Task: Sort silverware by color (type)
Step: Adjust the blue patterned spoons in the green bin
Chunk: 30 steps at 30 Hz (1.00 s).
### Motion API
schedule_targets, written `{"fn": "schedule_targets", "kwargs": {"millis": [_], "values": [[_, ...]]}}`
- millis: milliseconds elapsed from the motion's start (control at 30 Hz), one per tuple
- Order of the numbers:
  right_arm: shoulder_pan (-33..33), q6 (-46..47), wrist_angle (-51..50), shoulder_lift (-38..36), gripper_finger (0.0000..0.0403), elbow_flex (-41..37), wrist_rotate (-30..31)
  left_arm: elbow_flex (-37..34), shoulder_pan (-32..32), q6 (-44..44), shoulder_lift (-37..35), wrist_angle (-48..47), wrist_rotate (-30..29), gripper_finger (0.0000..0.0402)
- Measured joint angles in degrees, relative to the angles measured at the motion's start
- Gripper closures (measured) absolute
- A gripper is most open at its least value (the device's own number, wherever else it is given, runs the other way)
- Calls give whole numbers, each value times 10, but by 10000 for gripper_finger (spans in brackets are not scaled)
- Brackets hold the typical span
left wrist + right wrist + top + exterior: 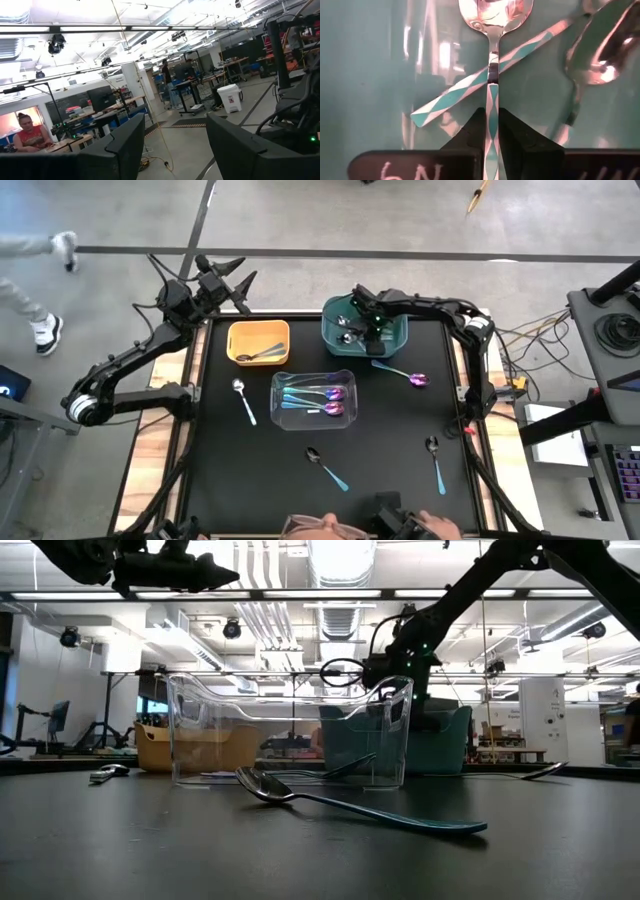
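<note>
From above we see the right end effector (358,320) inside the teal bin (398,340), sorting by bowl finish; its wrist view shows it clamped on a silver spoon (492,100), while the left end effector (240,287) waits open off the surface (380,440).

text: handwritten "6N", partly cut off | on: right pincer (491,145)

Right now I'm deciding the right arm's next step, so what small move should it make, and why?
Probably open and let go. The right gripper is shut on a silver spoon by its handle, inside the teal bin, where other silver spoons already lie. The left gripper waits open beyond the yellow bin.
</note>
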Motion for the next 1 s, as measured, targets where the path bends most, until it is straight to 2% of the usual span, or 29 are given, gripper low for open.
{"fn": "schedule_targets", "kwargs": {"millis": [400, 667, 833, 1000], "values": [[2, 25, -22, -25, 383, 0, -7, 0, 0, 0, 0, 0, 1, 207], [4, 48, -73, -26, 378, 7, -35, 0, 0, -4, 0, -1, 1, 207], [4, 48, -75, -26, 376, 7, -62, 0, 0, -9, 0, -1, 1, 207], [4, 49, -75, -26, 374, 7, -63, 0, 0, -12, 0, -7, 1, 207]]}}
